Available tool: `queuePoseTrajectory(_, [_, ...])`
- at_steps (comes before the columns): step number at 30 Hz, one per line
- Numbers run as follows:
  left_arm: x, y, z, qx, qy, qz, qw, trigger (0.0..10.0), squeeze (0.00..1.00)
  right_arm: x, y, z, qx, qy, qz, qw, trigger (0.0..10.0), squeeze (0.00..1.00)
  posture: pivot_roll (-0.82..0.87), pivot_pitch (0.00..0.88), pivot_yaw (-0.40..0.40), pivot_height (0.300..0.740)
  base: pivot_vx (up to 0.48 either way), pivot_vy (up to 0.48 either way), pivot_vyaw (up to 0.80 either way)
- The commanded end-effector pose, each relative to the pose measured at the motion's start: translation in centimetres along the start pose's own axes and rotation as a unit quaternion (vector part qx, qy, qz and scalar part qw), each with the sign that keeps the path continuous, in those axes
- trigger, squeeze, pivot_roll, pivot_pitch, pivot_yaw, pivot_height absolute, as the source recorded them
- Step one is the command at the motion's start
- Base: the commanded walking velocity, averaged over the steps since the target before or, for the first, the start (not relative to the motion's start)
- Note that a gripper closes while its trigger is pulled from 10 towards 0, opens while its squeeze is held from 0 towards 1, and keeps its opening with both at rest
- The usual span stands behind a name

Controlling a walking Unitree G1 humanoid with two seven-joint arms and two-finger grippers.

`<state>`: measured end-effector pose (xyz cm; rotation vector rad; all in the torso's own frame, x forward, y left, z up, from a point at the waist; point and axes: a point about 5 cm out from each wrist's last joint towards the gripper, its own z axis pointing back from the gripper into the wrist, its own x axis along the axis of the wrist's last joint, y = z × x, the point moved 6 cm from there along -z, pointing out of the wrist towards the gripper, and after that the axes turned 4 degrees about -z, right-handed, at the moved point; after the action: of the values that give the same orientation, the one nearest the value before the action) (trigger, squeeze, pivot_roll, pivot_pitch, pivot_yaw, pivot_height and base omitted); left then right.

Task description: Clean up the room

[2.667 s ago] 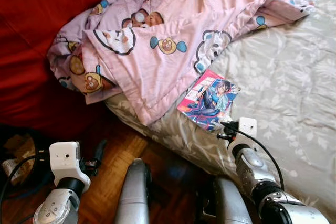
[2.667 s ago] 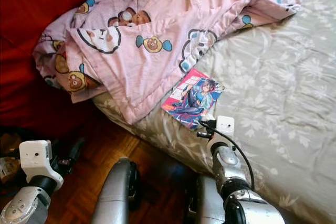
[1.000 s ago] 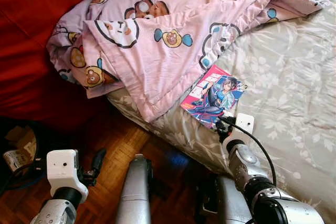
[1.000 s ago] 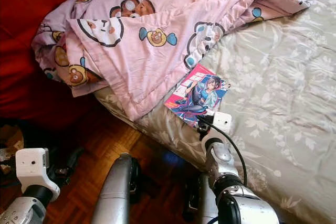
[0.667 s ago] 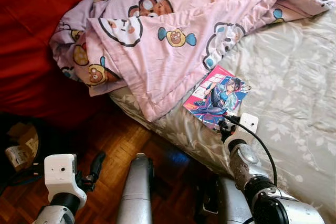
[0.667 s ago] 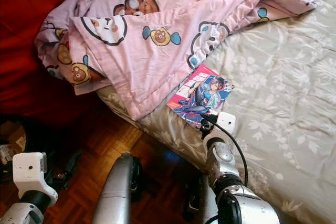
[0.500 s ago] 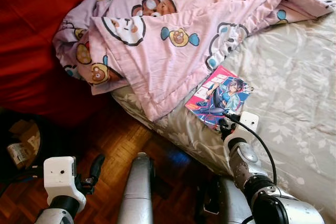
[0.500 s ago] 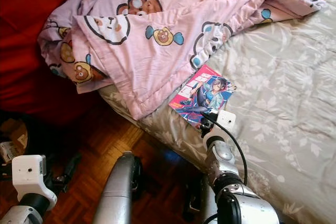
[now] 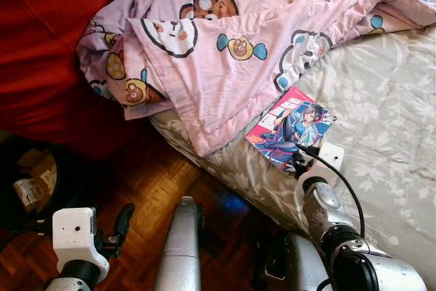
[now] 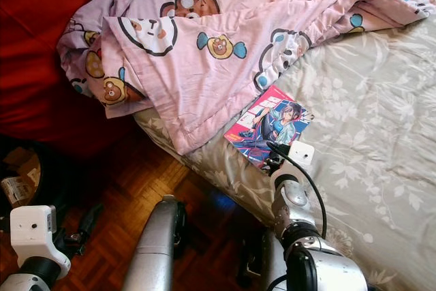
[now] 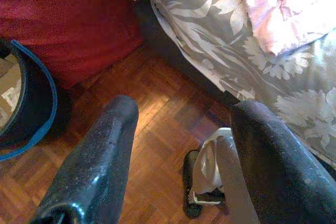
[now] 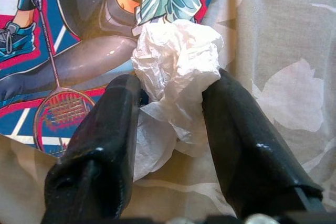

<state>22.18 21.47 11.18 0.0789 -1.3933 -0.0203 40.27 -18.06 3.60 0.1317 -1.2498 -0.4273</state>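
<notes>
White crumpled tissue (image 12: 176, 72) sits pinched between the right tool's (image 12: 173, 129) black fingers, lying partly on a comic book (image 9: 289, 127) just ahead of it on the bed (image 9: 381, 120); it looks light, soft and crushable, best held around its bulk; the right arm reaches forward low over the bed edge; the left tool (image 11: 184, 150) hangs spread open above the floor (image 11: 157, 129).

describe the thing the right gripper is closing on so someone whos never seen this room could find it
Start at the bed with the grey leaf-print cover and find the bright pink and blue comic book lying beside the pink cartoon blanket. At the book's near corner, between the right gripper's black fingers, sits a crumpled white tissue, the one plain white wad there.
</notes>
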Motion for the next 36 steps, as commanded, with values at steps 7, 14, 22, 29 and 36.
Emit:
queuePoseTrajectory(7, [-1.1, 0.2, 1.3, 0.004, 0.031, -0.003, 0.999, 10.0, 0.00, -3.0, -0.9, 0.8, -0.013, 0.044, 0.007, 0.999, 10.0, 0.00, 0.39, 0.632, 0.102, 0.655, 0.000, 0.000, 0.00])
queuePoseTrajectory(14, [-1.3, 0.1, 2.3, 0.005, 0.042, -0.005, 0.999, 10.0, 0.00, -3.3, -1.6, 0.9, -0.024, 0.047, 0.011, 0.999, 0.0, 0.00, 0.40, 0.652, 0.109, 0.655, 0.000, 0.000, 0.00])
queuePoseTrajectory(22, [-1.3, -0.1, 2.6, 0.005, 0.045, -0.002, 0.999, 10.0, 0.00, -3.2, -3.0, 1.1, -0.053, 0.042, 0.018, 0.998, 0.0, 0.00, 0.40, 0.658, 0.109, 0.655, 0.000, 0.000, 0.00])
queuePoseTrajectory(29, [-1.4, -0.1, 2.7, 0.006, 0.048, -0.001, 0.999, 10.0, 0.00, -3.3, -3.6, 1.2, -0.063, 0.044, 0.020, 0.997, 0.0, 0.00, 0.40, 0.651, 0.106, 0.655, 0.000, 0.000, 0.00])
queuePoseTrajectory(36, [-1.4, -0.1, 2.2, 0.009, 0.045, 0.000, 0.999, 10.0, 0.00, -3.0, -3.4, 1.1, -0.054, 0.037, 0.022, 0.998, 0.0, 0.00, 0.39, 0.630, 0.094, 0.655, 0.000, 0.000, 0.00])
